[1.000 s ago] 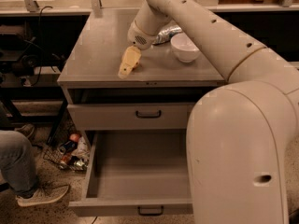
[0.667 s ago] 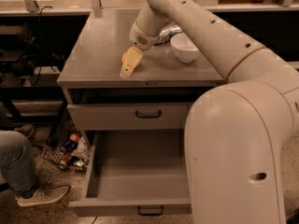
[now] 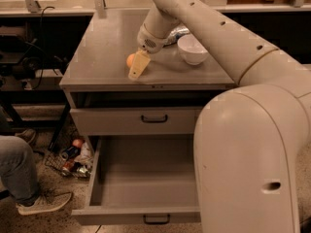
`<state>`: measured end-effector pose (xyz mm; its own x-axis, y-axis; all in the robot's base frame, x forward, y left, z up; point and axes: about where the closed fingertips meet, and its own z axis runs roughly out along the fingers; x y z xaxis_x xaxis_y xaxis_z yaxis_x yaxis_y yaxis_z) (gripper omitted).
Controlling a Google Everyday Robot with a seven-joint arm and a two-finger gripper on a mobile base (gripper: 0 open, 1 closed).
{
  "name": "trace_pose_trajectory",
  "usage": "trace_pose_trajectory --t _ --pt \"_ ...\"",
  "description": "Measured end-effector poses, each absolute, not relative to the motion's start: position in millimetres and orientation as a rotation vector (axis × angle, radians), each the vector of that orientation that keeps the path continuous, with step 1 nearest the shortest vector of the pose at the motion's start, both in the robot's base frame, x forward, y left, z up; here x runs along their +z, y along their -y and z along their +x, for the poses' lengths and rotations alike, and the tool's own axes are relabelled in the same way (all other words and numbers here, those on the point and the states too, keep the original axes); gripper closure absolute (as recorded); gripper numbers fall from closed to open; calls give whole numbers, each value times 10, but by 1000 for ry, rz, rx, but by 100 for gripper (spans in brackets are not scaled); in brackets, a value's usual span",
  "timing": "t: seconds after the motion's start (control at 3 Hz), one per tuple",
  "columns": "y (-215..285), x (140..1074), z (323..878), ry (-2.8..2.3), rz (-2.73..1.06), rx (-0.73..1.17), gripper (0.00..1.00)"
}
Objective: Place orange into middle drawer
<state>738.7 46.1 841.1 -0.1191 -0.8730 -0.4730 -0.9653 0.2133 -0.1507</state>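
Observation:
The orange [image 3: 129, 59] lies on the grey cabinet top [image 3: 102, 47], near its front edge. Only its left part shows; the rest is hidden behind my gripper [image 3: 138, 67]. The gripper's pale yellow tip points down onto the cabinet top, right against the orange. The middle drawer [image 3: 146, 178] is pulled out wide below, its flat grey inside bare, with its dark handle [image 3: 156, 219] at the front. My arm reaches in from the right.
A white bowl [image 3: 193, 49] and a crushed silver can [image 3: 176, 33] stand on the cabinet top to the right of the gripper. The upper drawer front [image 3: 154, 118] is closed. A person's leg and shoe [image 3: 29, 188] and a wire basket of cans [image 3: 72, 158] are on the floor at left.
The gripper has barely shifted on the cabinet top. The orange now shows at its left side, where it was hidden before.

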Motion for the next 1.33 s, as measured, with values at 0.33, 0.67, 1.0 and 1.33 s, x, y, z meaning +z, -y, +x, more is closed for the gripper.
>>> trace_pose_trajectory --t 0.33,0.67,1.0,1.33 --pt "-456 8397 7383 -2035 -1698 256 49" --pt "-452 8404 7341 -2022 -1699 265 80" --pt "-234 8667 7220 -1988 -1663 241 100" --pt "254 8972 6952 -2038 -1571 184 100"
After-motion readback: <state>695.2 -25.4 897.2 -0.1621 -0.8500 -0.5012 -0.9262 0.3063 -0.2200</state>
